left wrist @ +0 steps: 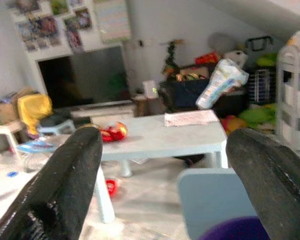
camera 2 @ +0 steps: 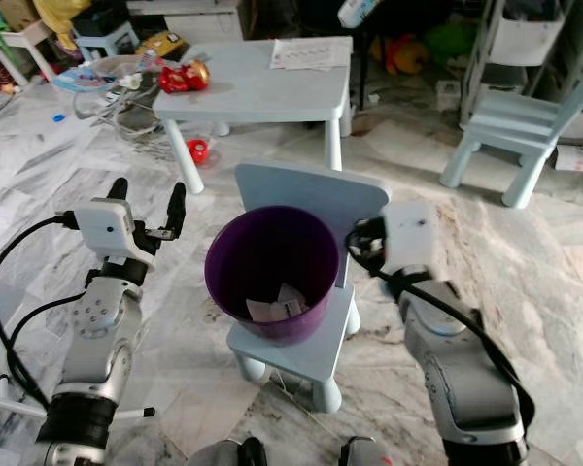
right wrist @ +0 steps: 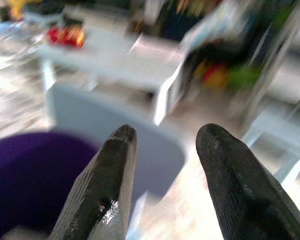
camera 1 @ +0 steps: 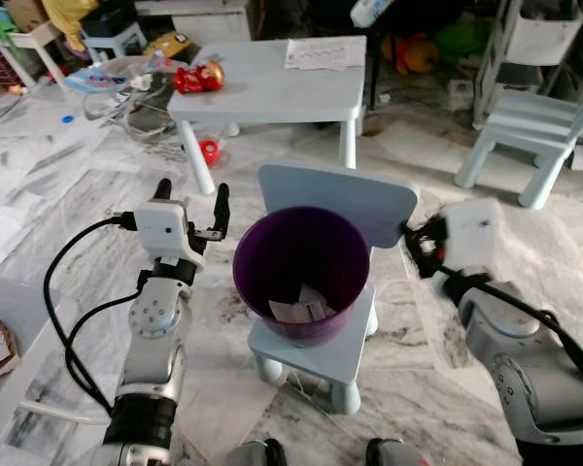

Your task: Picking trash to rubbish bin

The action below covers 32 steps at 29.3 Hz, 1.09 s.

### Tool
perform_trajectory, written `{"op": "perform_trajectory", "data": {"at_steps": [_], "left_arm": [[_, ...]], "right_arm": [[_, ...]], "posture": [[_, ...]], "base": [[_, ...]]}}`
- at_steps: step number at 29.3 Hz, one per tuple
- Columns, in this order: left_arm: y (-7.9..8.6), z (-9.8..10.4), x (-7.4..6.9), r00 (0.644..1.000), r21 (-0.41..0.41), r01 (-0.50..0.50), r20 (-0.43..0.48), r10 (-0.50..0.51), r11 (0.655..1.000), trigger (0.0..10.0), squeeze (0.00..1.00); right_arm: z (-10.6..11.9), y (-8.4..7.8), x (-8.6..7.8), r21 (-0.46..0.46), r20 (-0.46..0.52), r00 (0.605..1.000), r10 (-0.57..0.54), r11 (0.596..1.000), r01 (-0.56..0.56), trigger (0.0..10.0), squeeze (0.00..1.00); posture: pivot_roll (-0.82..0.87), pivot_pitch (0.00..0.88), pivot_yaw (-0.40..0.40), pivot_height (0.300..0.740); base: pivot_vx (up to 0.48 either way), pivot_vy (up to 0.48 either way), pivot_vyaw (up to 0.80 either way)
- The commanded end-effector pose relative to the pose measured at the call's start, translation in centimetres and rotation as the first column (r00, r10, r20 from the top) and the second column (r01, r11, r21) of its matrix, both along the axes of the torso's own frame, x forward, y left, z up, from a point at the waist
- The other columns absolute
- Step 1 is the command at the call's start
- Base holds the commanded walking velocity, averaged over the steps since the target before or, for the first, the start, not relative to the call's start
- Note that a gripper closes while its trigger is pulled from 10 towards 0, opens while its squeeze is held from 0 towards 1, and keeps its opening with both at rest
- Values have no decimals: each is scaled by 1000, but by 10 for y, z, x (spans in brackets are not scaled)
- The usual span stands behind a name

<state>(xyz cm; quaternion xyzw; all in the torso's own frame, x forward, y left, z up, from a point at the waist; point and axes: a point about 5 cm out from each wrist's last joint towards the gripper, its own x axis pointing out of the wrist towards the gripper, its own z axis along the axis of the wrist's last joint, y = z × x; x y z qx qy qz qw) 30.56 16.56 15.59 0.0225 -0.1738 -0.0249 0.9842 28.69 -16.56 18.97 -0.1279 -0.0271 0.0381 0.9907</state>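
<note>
While both arms hover at mid-frame, a purple bin (camera 1: 301, 267) sits centred on a small pale-blue chair (camera 1: 335, 199), scraps of paper trash (camera 1: 301, 309) inside. Left gripper (camera 1: 190, 207) stands just left of the rim, fingers spread and empty. Right gripper (right wrist: 165, 165), somewhat blurred, seems parted and empty at the bin's right.

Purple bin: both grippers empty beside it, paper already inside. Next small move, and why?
Probably pull the right gripper back from the bin. Its fingers are open with nothing between them, paper scraps lie at the bin's bottom, and the left gripper is open and empty too. The drop looks done, so clearing the chair comes before seeking more trash.
</note>
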Motion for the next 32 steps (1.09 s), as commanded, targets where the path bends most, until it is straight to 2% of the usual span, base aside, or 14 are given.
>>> {"op": "perform_trajectory", "data": {"at_steps": [1,3,7,8,9,10,11,12,16,20,23,26,28,32], "left_arm": [[6,4,-6,999,18,-38,-10,38,999,10000,1000],[14,-5,-17,993,27,-96,-63,98,995,10000,1000],[16,-8,-19,990,39,-119,-70,122,992,10000,1000],[18,-10,-20,986,51,-142,-79,145,989,10000,1000],[20,-11,-19,981,74,-170,-79,175,983,10000,973],[22,-11,-19,977,82,-197,-73,203,977,10000,529],[23,-10,-16,973,85,-213,-70,220,973,10000,208],[25,-9,-13,969,86,-233,-65,239,969,10000,0],[24,-1,-1,964,75,-255,-58,260,964,10000,0],[23,2,2,964,79,-258,-50,263,963,10000,0],[21,0,4,965,60,-253,-60,256,966,10000,0],[21,0,4,962,58,-262,-58,265,963,10000,0],[22,-4,1,956,57,-283,-69,286,958,10000,0],[21,-4,0,956,60,-280,-70,284,958,10000,0]], "right_arm": [[0,4,3,-23,48,999,-5,1000,6,10000,0],[-12,1,12,-30,101,993,-59,998,63,10000,0],[-19,3,15,34,75,995,-65,997,62,10000,0],[-25,11,20,78,57,998,-17,997,12,10000,0],[-24,15,23,66,88,996,-3,998,-2,10000,0],[-24,19,25,55,111,994,8,998,-14,10000,0],[-23,21,29,64,134,991,8,998,-17,10000,0],[-23,24,35,76,147,989,7,997,-18,10000,0],[-13,37,57,121,205,978,39,991,-65,10000,0],[-6,40,60,125,239,969,68,987,-100,10000,0],[-10,38,58,89,240,970,45,994,-68,10000,0],[-18,36,54,104,233,972,45,992,-71,10000,0],[-26,35,44,116,216,975,54,990,-81,10000,0],[-24,36,41,93,230,971,68,991,-92,10000,0]], "posture": [[-93,91,99,740],[-74,84,95,740],[-72,82,94,740],[-73,75,95,740],[-74,69,94,740],[-74,69,94,740],[-75,64,92,740],[-70,56,93,740],[-61,34,88,740],[-63,24,88,740],[-70,19,85,740],[-75,22,81,740],[-85,26,80,740],[-86,26,76,740]], "base": [[0,0,0],[0,0,0],[0,0,0],[0,0,0],[0,0,0],[0,0,0],[0,0,0],[0,0,0],[0,0,0],[0,0,0],[0,0,0],[0,0,0],[0,0,0],[0,0,0]]}}
